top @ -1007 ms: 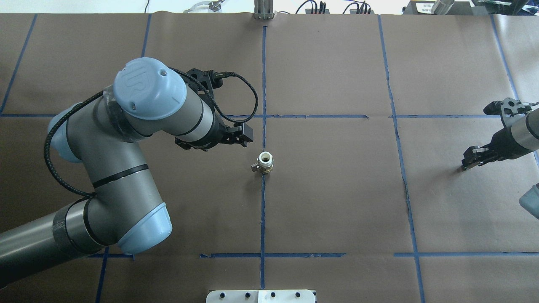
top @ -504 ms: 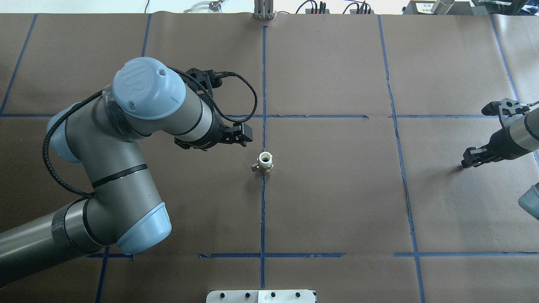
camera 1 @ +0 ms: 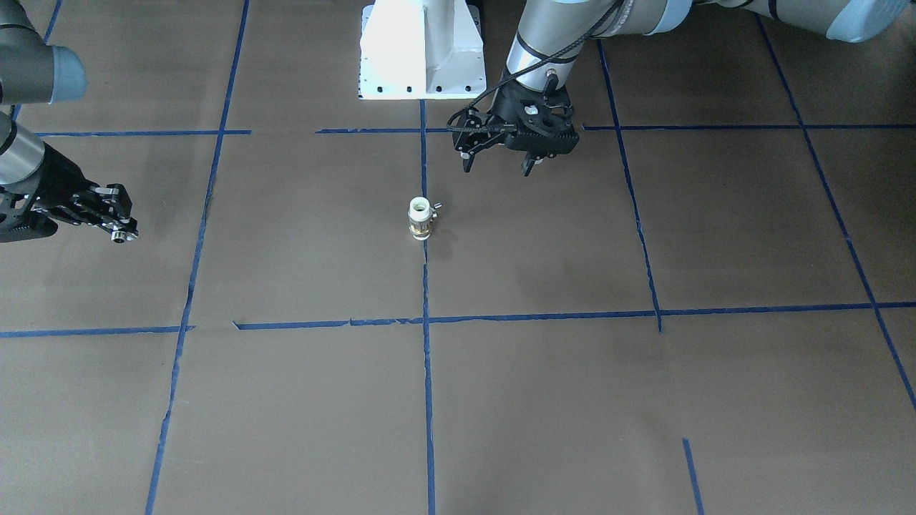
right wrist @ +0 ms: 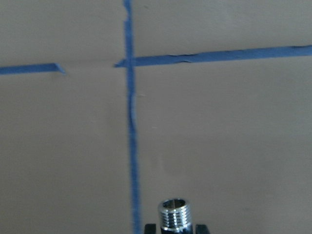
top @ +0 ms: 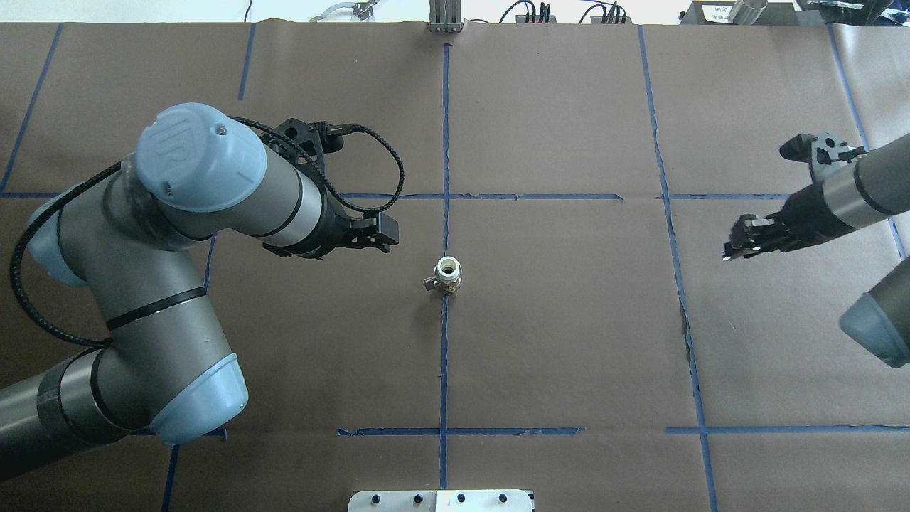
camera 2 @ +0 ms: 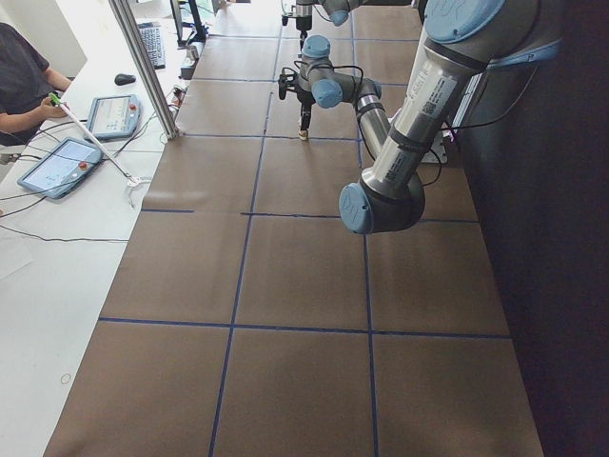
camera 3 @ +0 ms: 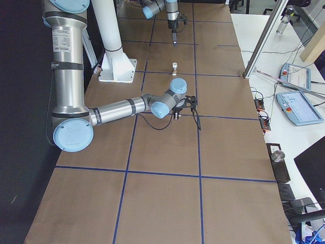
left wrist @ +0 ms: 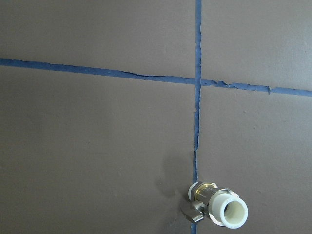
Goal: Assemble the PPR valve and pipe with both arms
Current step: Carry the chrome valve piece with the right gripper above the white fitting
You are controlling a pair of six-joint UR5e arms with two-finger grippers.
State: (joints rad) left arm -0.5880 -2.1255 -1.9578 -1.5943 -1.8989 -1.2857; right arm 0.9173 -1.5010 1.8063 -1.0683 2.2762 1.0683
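Right claw (camera 1: 123, 234) pinches the pipe (right wrist: 174, 214) — left claw (camera 1: 497, 169) (spread) hangs near the upright PPR valve (top: 448, 275).

We have two grey tubular arms, left arm (top: 163, 284) and right arm (top: 874, 178), banded in black; pale blue caps (top: 192, 153) close our joints, one embossed with a logo; a ribbed black cable (top: 402, 173) runs to the black left gripper (camera 1: 499, 166).

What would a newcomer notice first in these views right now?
The small white-and-brass valve stands alone and upright on the blue tape line at the middle of the brown paper-covered table. The black left gripper hovers open beside it, not touching. Far off to the other side, the right gripper is shut on a shiny chrome threaded pipe fitting.
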